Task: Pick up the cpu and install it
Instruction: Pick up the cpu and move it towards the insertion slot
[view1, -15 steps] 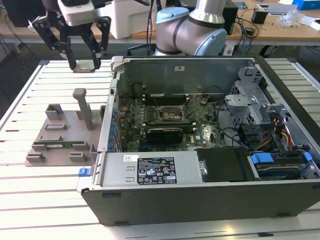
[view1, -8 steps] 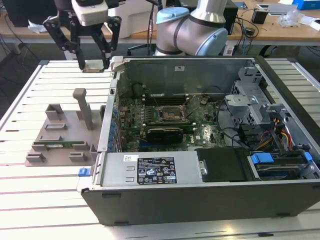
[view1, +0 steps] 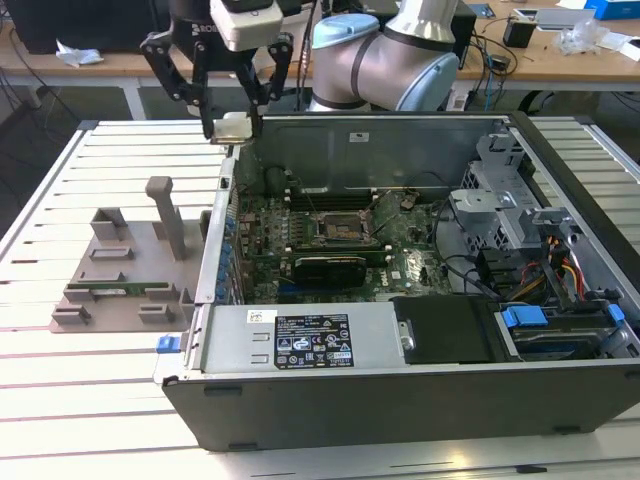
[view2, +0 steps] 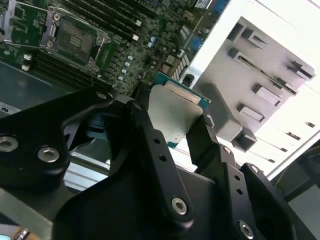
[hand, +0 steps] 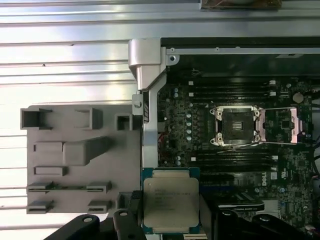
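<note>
The cpu, a flat square chip with a silvery top, hangs in the air above the open computer case's wall on the exterior view's left. My gripper is shut on it, a black finger on each side. In both wrist views the cpu sits between the fingers, with my gripper over the case edge. The open black socket with its metal frame lies on the motherboard, apart from the chip.
The open computer case lies on a slatted white table. A grey fixture tray with an upright post lies beside it on the exterior view's left, with a green memory stick in it. Drive bays and cables fill the case's other end.
</note>
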